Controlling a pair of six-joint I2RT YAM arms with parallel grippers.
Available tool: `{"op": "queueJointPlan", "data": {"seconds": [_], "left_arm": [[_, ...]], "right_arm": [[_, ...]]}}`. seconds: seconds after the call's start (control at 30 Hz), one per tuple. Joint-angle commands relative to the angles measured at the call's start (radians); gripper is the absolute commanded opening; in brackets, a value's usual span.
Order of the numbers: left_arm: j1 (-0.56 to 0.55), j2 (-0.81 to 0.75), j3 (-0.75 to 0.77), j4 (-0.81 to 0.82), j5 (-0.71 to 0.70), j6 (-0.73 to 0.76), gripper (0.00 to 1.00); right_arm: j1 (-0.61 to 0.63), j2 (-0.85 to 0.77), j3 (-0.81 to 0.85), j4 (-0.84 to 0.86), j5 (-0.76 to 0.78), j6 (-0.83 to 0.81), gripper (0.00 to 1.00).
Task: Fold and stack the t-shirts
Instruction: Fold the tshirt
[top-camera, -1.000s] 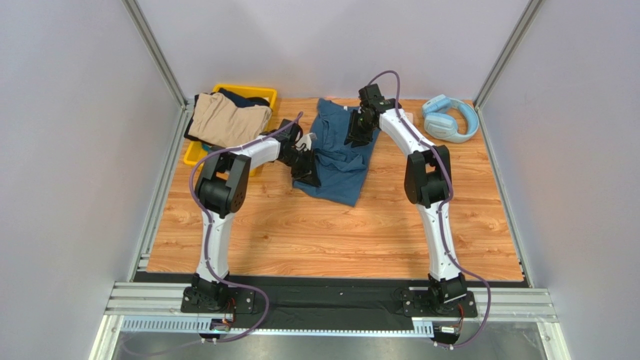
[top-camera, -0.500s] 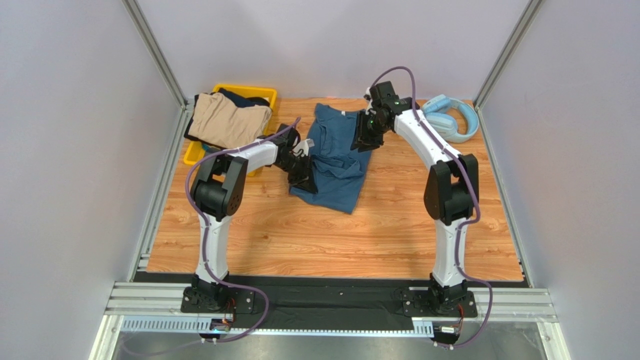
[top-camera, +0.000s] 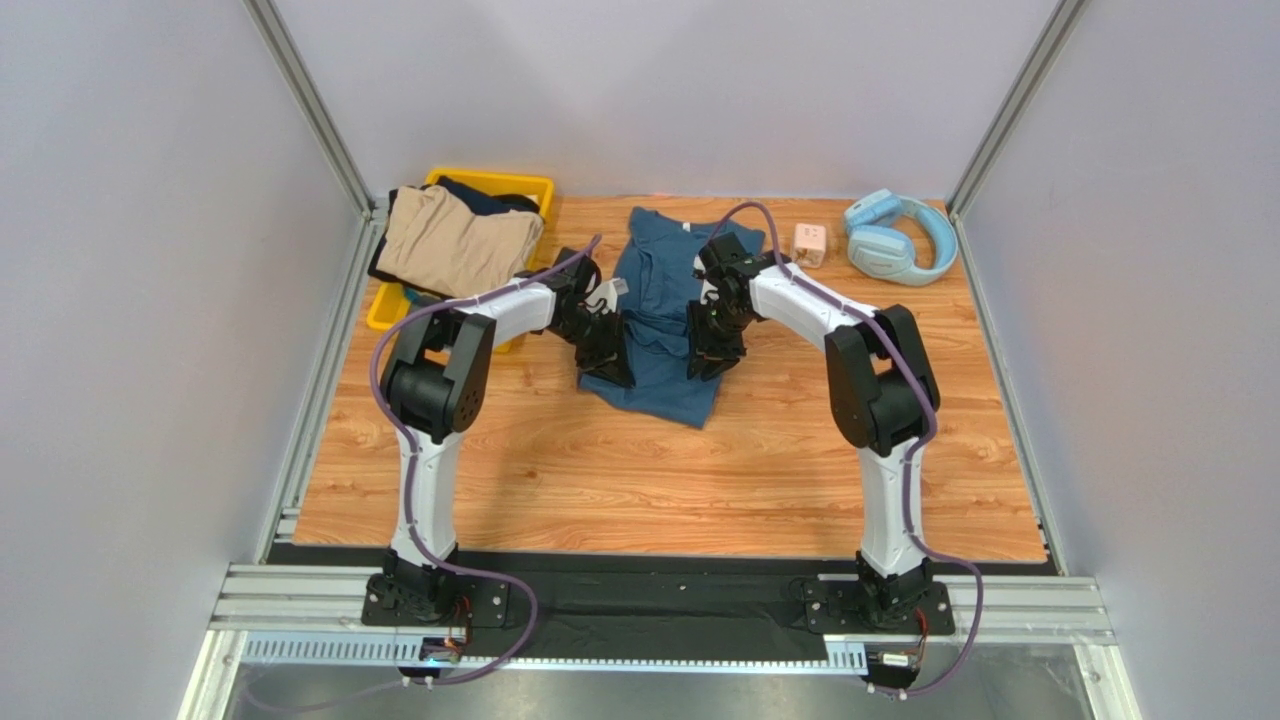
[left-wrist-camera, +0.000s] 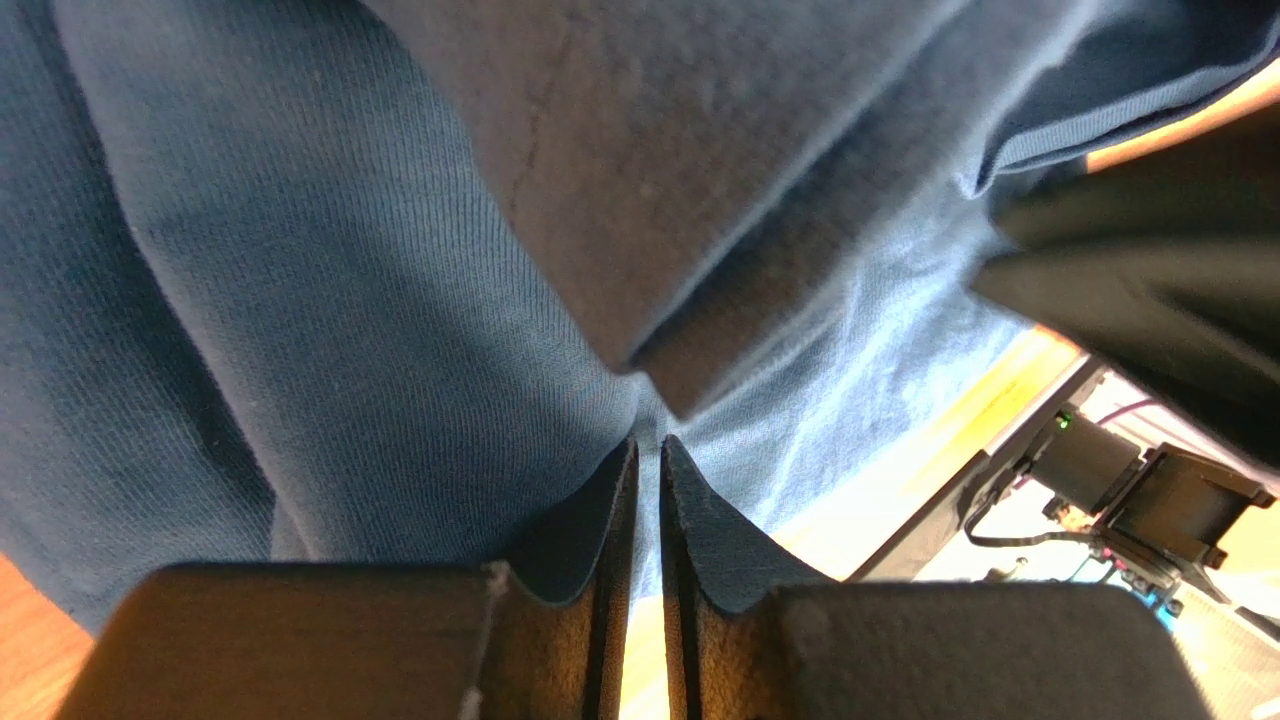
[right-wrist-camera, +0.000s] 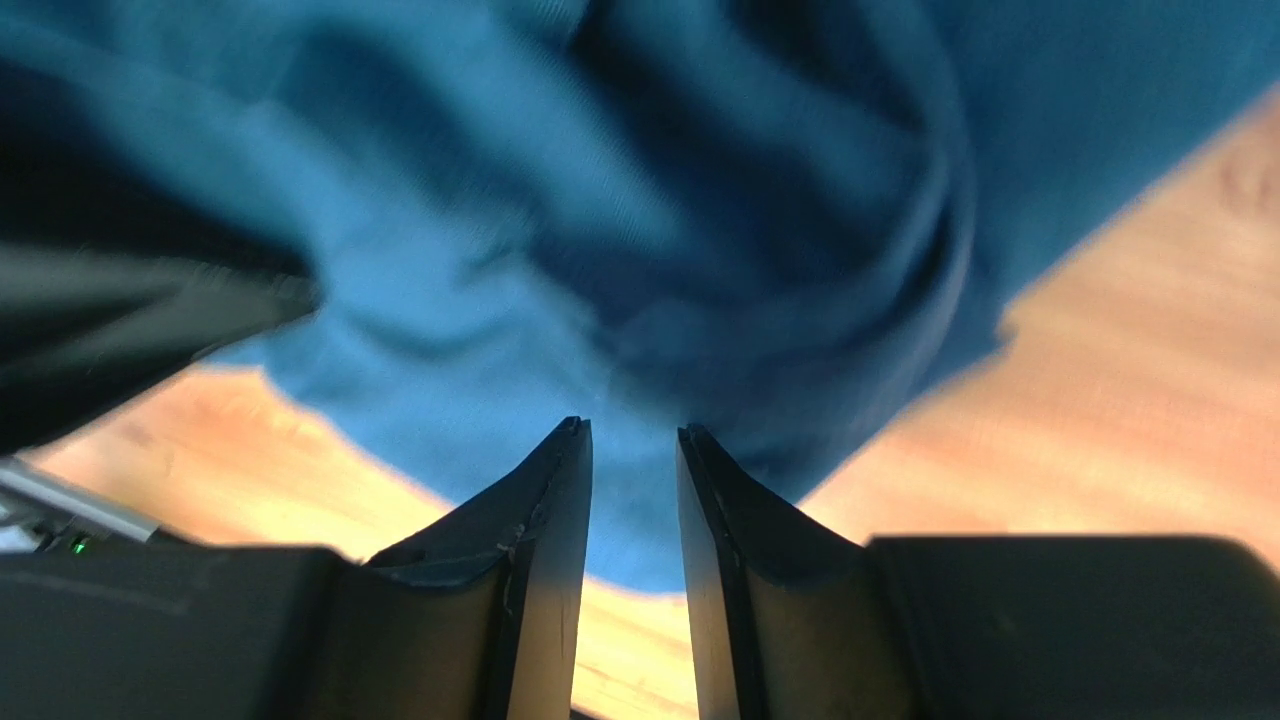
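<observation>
Your left gripper (left-wrist-camera: 648, 444) was pinched on the teal t-shirt (top-camera: 661, 323), bunched mid-surface (top-camera: 601, 465). Your right gripper (right-wrist-camera: 631, 431) hovered above it, jaws apart. Closing there risked grabbing several layers and spoiling the fold.

A light-grained wooden table top (top-camera: 661, 465) forms the floor of a booth, closed in on three sides by plain, pale grey-lilac walls (top-camera: 135, 300). Silver aluminium posts (top-camera: 308, 98) rise at the back corners. A black strip (top-camera: 661, 600) and ribbed metal rails (top-camera: 1037, 608) edge the near side. The light is soft and even, with only faint shadows.
</observation>
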Motion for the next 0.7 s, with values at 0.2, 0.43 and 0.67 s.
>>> {"op": "queueJointPlan", "data": {"seconds": [0.2,0.43,0.67], "left_arm": [[0.002,-0.083,-0.134,-0.065,-0.097,0.043,0.17],[-0.002,-0.123,-0.22,-0.071,-0.094,0.057,0.16],[-0.002,-0.136,-0.231,-0.109,-0.099,0.086,0.14]], "right_arm": [[-0.009,0.227,0.263,0.051,0.107,-0.041,0.31],[-0.025,0.304,0.376,0.06,0.118,-0.006,0.32],[-0.034,0.328,0.465,0.064,0.073,0.028,0.32]]}}
